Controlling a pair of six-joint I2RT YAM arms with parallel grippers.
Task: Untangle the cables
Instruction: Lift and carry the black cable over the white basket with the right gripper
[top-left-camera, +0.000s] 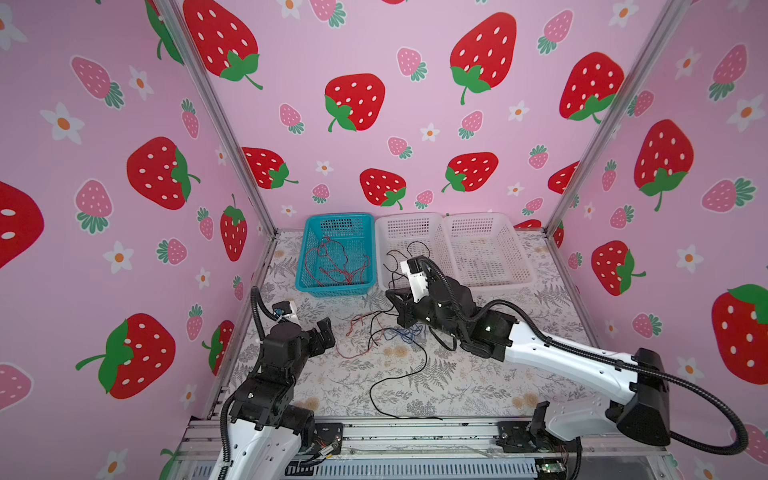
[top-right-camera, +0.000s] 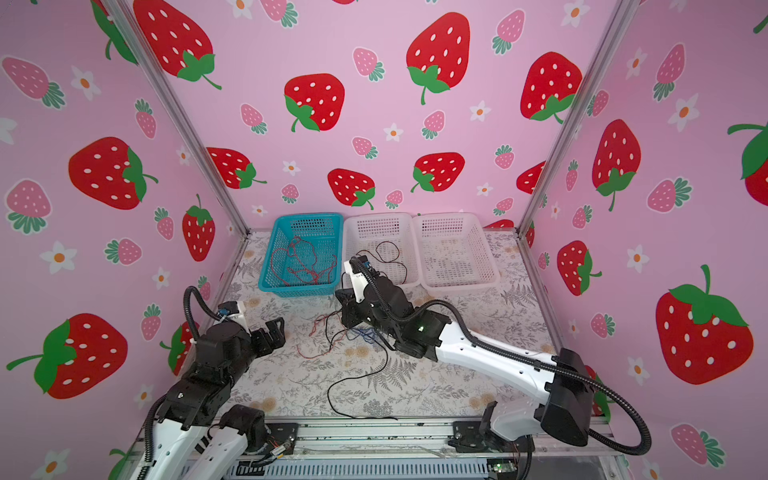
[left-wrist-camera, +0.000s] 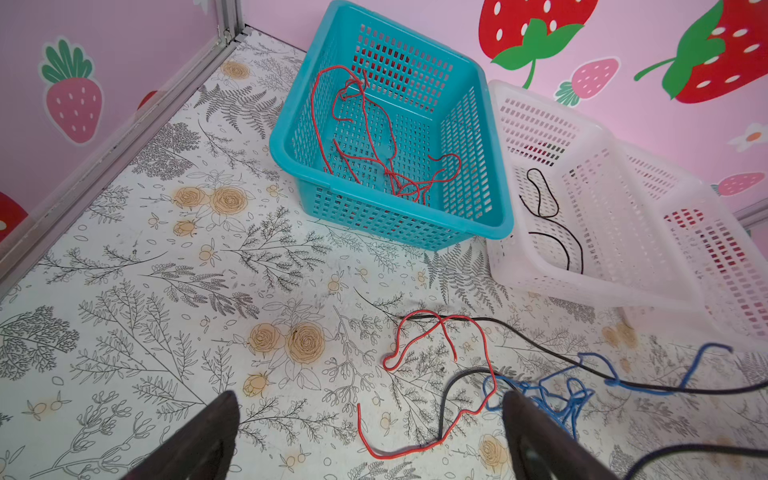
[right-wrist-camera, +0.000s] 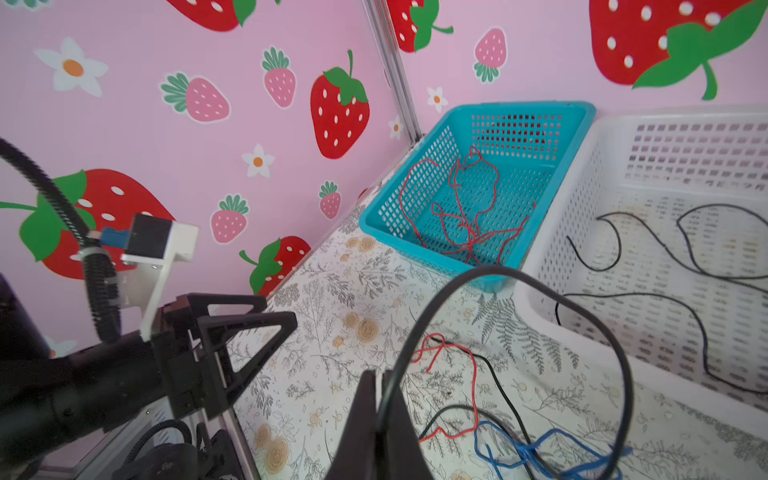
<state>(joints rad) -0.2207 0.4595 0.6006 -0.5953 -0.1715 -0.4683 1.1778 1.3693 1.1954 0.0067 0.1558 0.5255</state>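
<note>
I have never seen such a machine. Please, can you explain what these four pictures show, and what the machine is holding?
Two robot arms stand at a table. Two pictures look down on the whole scene; two come from a camera on each arm's wrist. On the table lies a tangle of red, black and blue cables. A blue basket holds red cables, a white basket black cables. The right gripper is shut on a black cable that arches in a loop. The left gripper is open, holding nothing.

No legible text or labels, seemingly anywhere
</note>
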